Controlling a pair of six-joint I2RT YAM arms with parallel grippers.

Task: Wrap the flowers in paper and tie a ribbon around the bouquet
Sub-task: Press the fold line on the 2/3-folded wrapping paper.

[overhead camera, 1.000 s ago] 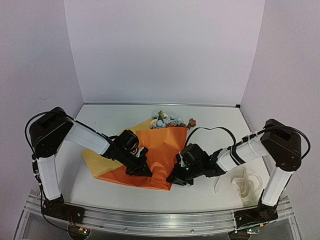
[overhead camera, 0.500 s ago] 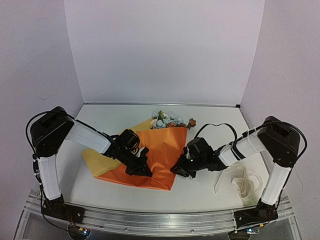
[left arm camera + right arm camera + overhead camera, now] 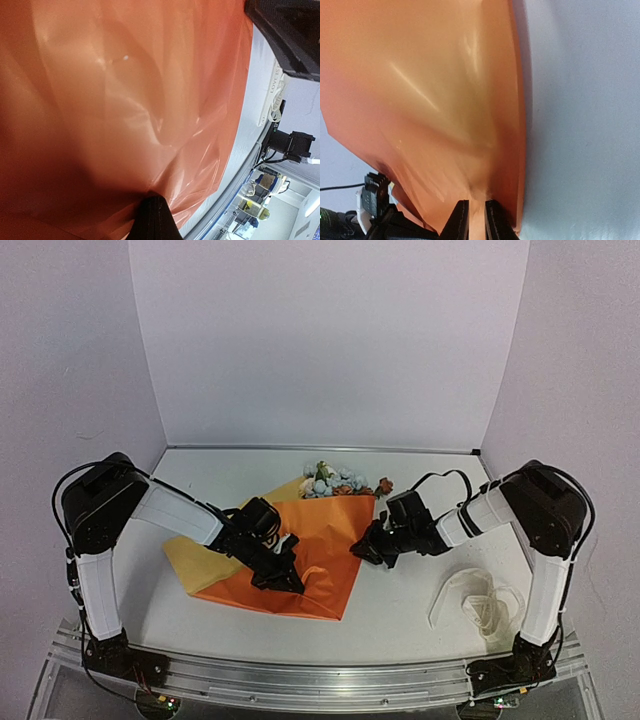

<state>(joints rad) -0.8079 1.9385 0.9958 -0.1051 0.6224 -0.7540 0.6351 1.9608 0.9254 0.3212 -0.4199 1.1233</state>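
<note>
Left: the left gripper [image 3: 283, 578] rests on the near-left part of the paper [image 3: 330, 525], jaws clenched on a fold; in the left wrist view, creases gather at its dark fingertip [image 3: 152, 220].

Centre: the orange sheet lies on the table [image 3: 400, 625], folded over the stems, with its paler yellow reverse showing along the left edge. The flowers [image 3: 335, 480] protrude from its far end, blue, cream and orange-pink heads pointing toward the back wall.

Right: the right gripper [image 3: 368, 550] rests on the sheet just inside its right edge, which lies outside its slightly parted fingers [image 3: 460, 220]. The ribbon [image 3: 485, 605] lies in a loose heap near the right arm's base, well apart from the sheet.
</note>
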